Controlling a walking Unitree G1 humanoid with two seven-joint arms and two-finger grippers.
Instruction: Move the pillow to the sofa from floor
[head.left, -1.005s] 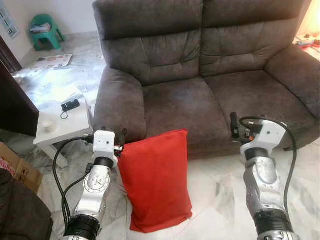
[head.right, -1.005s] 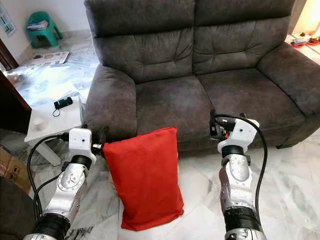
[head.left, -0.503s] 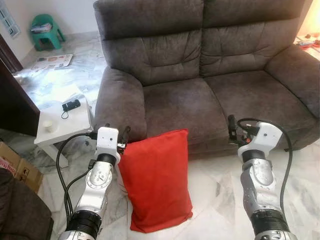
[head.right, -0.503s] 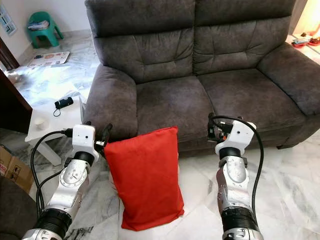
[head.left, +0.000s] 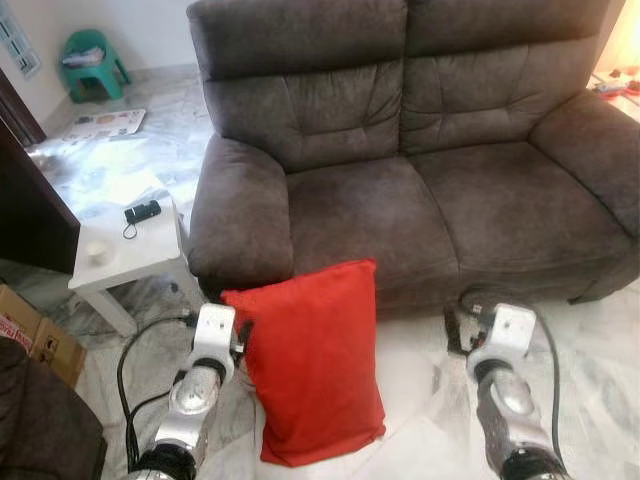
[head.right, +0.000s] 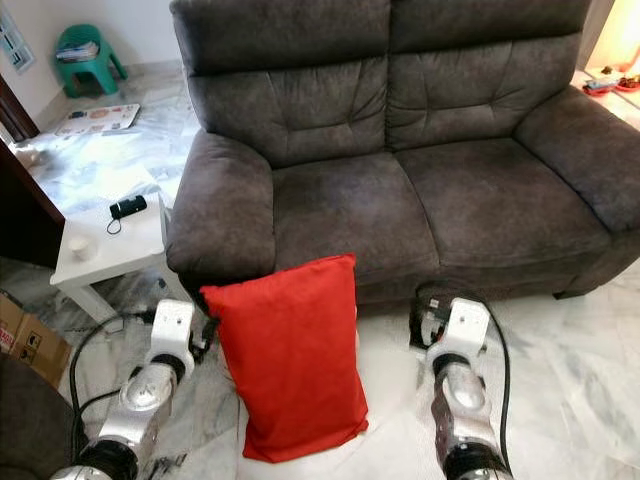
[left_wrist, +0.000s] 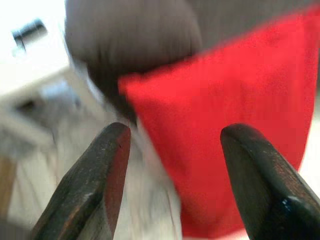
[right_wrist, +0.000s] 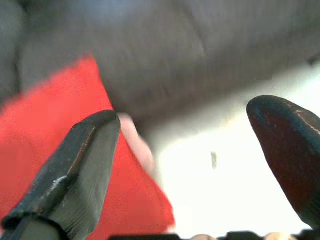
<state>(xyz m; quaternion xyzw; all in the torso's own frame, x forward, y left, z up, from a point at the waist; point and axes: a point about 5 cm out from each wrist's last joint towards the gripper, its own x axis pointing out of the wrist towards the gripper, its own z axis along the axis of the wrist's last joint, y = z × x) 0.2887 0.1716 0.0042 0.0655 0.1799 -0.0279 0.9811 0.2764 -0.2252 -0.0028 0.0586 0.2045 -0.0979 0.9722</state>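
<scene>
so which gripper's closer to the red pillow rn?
Left. The left gripper sits right against the upper left edge of the red pillow, jaws open. The right gripper is off to the pillow's right, over bare floor in front of the sofa, jaws open.

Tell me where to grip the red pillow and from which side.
Squeeze the red pillow across its two long side edges, about mid-height, left gripper from its left and right gripper from its right. It stands upright, leaning on the sofa front, with both open grippers flanking it.
</scene>
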